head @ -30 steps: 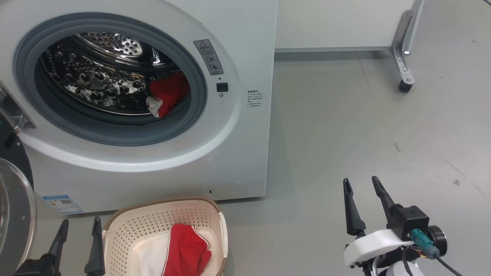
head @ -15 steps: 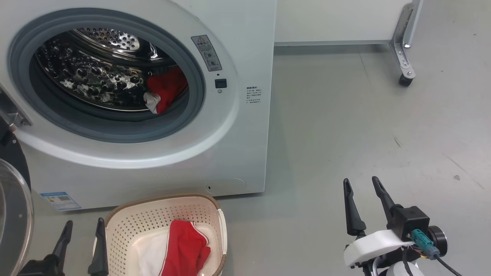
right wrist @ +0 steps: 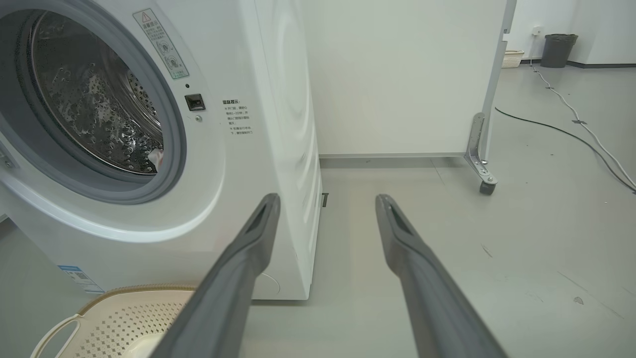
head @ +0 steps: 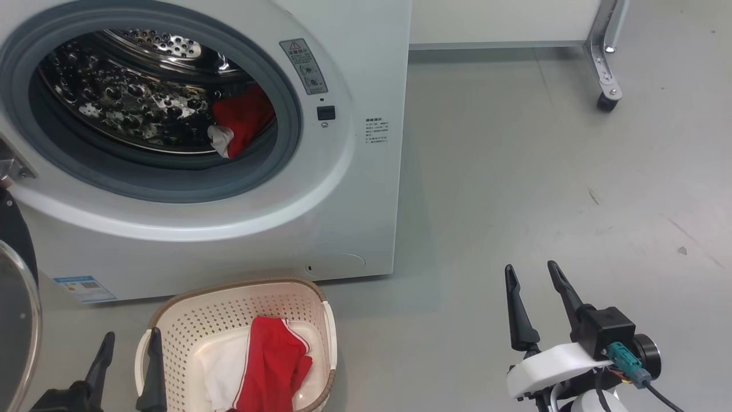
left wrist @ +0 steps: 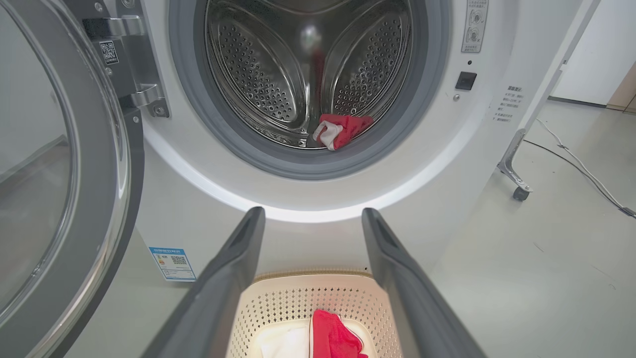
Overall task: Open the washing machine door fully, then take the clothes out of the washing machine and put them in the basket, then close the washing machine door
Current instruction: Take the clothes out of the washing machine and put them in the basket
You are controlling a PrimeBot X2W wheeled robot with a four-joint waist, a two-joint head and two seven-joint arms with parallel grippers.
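Unloading mid-step: door [left wrist: 59, 149] swung wide at left; one red garment [head: 271, 366] in basket [head: 229, 309] before washing machine [head: 354, 189]; second red piece [head: 243, 117] low right in drum [head: 131, 109]. Left end effector [head: 131, 336], right end effector [head: 530, 266] both spread, empty. Next, likely: reach into drum.

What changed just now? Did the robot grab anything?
The left gripper moved a little and the head camera shifted, so the washing machine and the basket slid up the picture; they did not really move. Nothing was grabbed or let go. The left gripper and right gripper stay open and empty. One red garment still lies in the drum, another garment in the basket, and the door stays open.
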